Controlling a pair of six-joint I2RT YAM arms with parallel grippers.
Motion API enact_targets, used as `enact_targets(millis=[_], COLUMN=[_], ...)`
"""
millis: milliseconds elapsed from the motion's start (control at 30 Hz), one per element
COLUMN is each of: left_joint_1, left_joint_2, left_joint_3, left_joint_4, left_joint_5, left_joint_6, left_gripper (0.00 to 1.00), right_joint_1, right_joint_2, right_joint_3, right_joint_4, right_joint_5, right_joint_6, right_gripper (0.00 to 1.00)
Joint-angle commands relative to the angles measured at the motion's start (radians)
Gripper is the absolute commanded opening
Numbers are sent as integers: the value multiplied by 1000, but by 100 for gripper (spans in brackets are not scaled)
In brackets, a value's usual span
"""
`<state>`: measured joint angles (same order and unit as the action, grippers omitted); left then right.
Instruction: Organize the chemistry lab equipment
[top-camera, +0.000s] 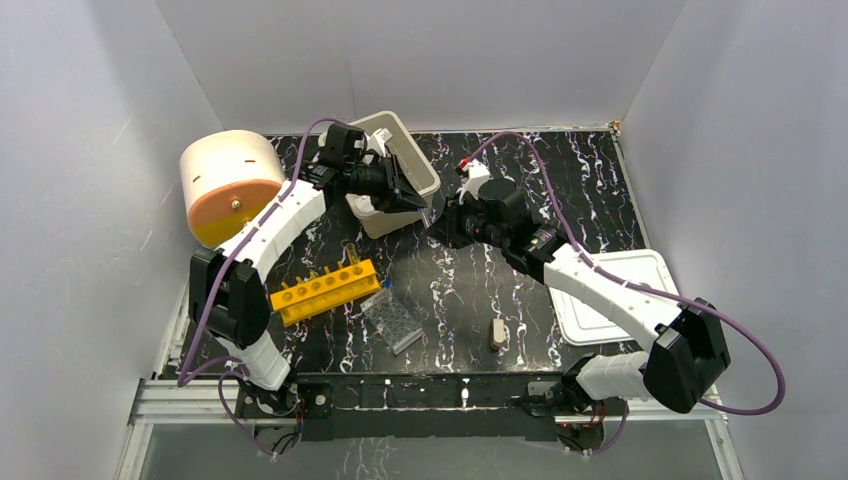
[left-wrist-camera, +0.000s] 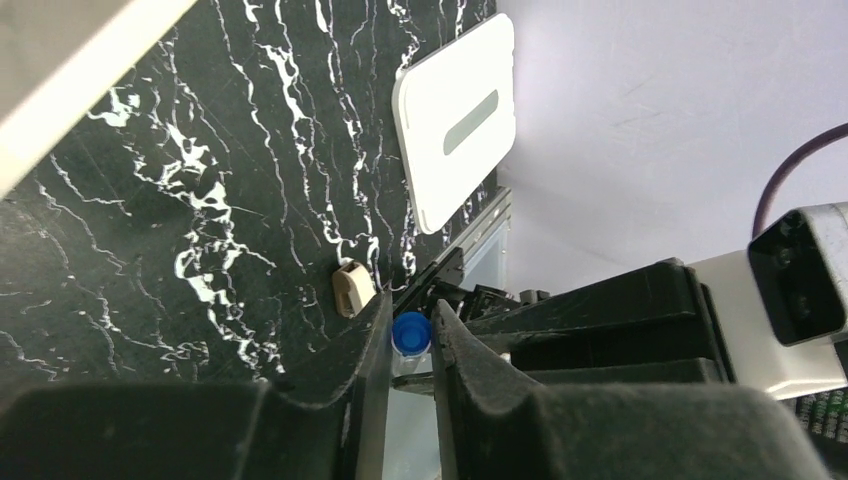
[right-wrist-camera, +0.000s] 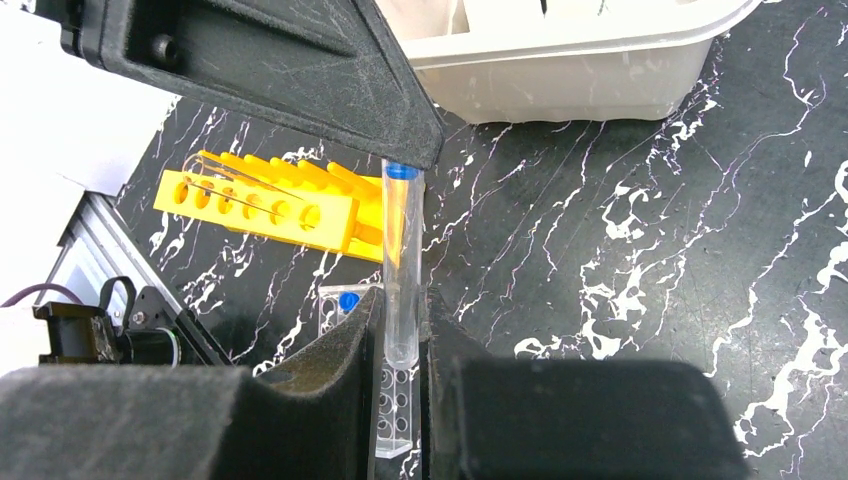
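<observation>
Clamping a clear blue-capped plastic tube (right-wrist-camera: 403, 250) is the right gripper (right-wrist-camera: 400, 335); its cap (left-wrist-camera: 409, 333) sits between the left gripper's (left-wrist-camera: 411, 308) fingers, contact unclear.

The top camera looks down from behind over the whole table (top-camera: 600, 200). The wrist cameras face each other closely, sharing the blue-capped tube (right-wrist-camera: 402, 260).

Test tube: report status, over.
Right gripper shut on test tube. Left gripper jaws flank its blue cap, grip unclear. No obstruction seen.
</observation>
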<state>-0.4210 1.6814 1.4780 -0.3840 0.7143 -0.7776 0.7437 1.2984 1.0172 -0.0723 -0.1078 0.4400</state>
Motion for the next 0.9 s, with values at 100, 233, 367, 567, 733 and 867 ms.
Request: enact_targets(millis=[100,233,367,567,733,867], left_joint_1=[5,4,4,-36,-163,-283], left_joint_2=[-54,-87,-141,-237,-351,-442], left_joint_3=[30,17,-14,-84,-169,-261], left_joint_4=[-28,-29,-29,-30,-12,50], left_joint_5=[30,-12,-83,-222,-411,-600], left_joint_6=[18,57,117,249,369,440], left_gripper=[3,4,4,5,7,8], right_joint_1=[-3,-3,-3,-18,-44,-78], right_joint_2=[7,9,-7,-43,-56,-34], right_joint_3=[10,22,13,-1,-20,-31], right_joint_4=[27,6,0,-37,-119,-173], right_joint_5=[-17,-19,-19,10,98,139], right_joint_6=[-7,7,12,61,134,195], right_gripper=[15,43,60,66,66,66])
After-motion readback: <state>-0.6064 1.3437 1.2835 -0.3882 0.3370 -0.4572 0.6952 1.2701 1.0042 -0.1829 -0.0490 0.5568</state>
